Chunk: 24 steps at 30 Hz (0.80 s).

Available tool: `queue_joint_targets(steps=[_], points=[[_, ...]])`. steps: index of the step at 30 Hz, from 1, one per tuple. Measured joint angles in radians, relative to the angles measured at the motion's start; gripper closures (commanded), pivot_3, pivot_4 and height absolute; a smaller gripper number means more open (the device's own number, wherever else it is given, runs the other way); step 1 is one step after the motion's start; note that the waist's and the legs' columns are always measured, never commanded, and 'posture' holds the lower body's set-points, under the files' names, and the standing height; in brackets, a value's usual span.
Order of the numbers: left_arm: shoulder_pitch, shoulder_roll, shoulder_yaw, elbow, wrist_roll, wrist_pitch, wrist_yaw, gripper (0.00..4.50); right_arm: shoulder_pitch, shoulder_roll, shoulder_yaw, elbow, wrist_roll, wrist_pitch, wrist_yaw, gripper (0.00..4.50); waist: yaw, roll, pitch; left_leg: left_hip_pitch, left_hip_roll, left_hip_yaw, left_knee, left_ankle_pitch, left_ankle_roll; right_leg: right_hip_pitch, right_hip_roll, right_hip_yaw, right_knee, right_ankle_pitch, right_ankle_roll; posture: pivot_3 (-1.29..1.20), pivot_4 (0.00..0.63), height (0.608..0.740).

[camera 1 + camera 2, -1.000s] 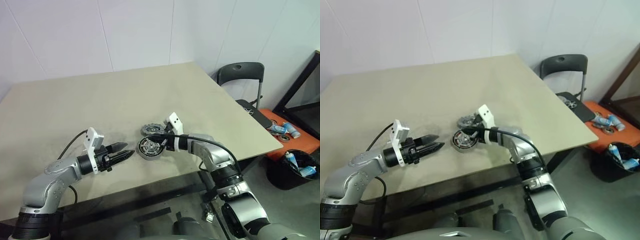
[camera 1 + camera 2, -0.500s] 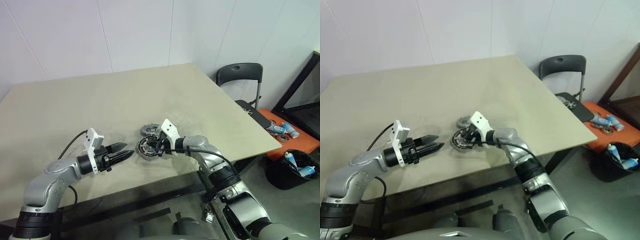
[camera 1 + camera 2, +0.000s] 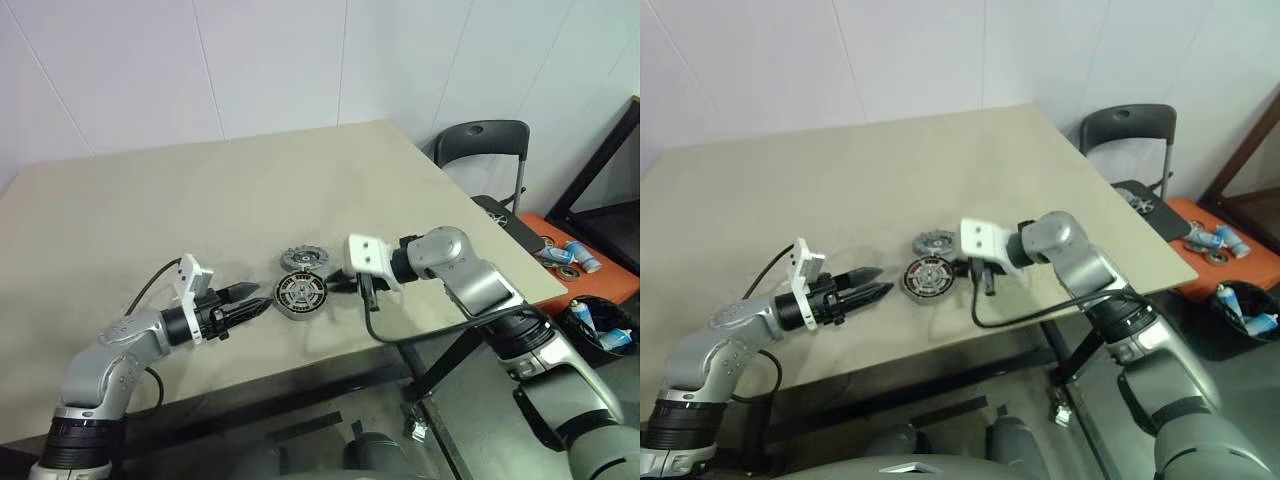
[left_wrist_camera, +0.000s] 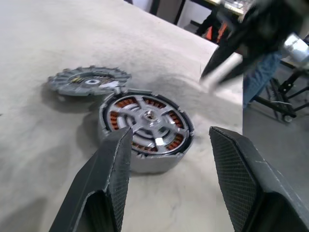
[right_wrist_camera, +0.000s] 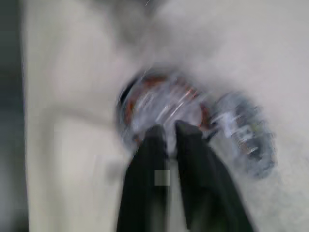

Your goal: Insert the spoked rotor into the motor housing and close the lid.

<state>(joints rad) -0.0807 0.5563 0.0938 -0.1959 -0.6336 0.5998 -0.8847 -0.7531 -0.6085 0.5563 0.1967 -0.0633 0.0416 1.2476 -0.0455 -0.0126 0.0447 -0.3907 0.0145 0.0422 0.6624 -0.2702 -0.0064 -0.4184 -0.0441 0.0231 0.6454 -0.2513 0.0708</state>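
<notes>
One motor housing (image 3: 300, 294), one spoked rotor (image 4: 147, 117) and one lid (image 3: 301, 260) are lying near the middle of the head view, on a single beige table (image 3: 150, 210). The rotor is sitting inside the housing, its silver spokes showing over the coppery windings. The lid is lying flat just above the housing in the frame, their edges touching or nearly so.

Two grippers are flanking the housing. The left gripper (image 3: 243, 304) is hovering to the lower left of it, its fingers spread and holding nothing. The right gripper (image 3: 362, 291) is hanging just right of the housing, apart from it, its fingers parted by a narrow gap with nothing between them.

One dark chair (image 3: 482, 150) is standing at the upper right.
</notes>
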Motion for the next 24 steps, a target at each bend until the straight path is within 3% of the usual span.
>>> queue_joint_targets(steps=[2, 7, 15, 24], points=[[0.001, -0.006, -0.002, 0.0, 0.003, 0.0, 0.001, 1.8, -0.037, -0.001, 0.031, 0.069, -0.053, -0.118, 0.026, 2.3, -0.001, -0.001, 0.001, 0.0, 0.0, 0.0, 0.0, 0.0, 0.0, 0.0, 0.0, 0.001, 0.0, 0.0, 0.0, 0.0, 0.0, 0.74], [0.021, -0.024, -0.002, -0.012, 0.009, -0.001, 0.02, 1.8, -0.166, 0.082, 0.067, 0.244, -0.126, -0.342, 0.057, 2.3, 0.0, -0.001, 0.001, 0.001, 0.002, 0.0, 0.0, 0.0, 0.0, 0.0, 0.001, 0.001, 0.002, 0.002, 0.002, 0.0, 0.0, 0.74], [0.068, -0.038, 0.0, -0.066, 0.01, 0.001, 0.055, 1.8, -0.252, 0.166, 0.102, 0.456, -0.214, -0.569, 0.057, 2.3, 0.002, -0.002, 0.001, 0.001, 0.001, 0.0, 0.001, 0.0, 0.0, 0.001, -0.002, 0.001, 0.002, 0.001, 0.001, 0.0, 0.0, 0.74], [0.078, -0.046, 0.002, -0.089, -0.007, 0.011, 0.089, 1.8, -0.322, 0.205, 0.129, 0.687, -0.373, -0.779, -0.067, 2.3, 0.0, -0.001, 0.001, 0.002, 0.001, 0.0, 0.0, 0.0, 0.0, 0.001, -0.003, 0.001, 0.003, 0.0, -0.001, 0.0, 0.0, 0.74]])
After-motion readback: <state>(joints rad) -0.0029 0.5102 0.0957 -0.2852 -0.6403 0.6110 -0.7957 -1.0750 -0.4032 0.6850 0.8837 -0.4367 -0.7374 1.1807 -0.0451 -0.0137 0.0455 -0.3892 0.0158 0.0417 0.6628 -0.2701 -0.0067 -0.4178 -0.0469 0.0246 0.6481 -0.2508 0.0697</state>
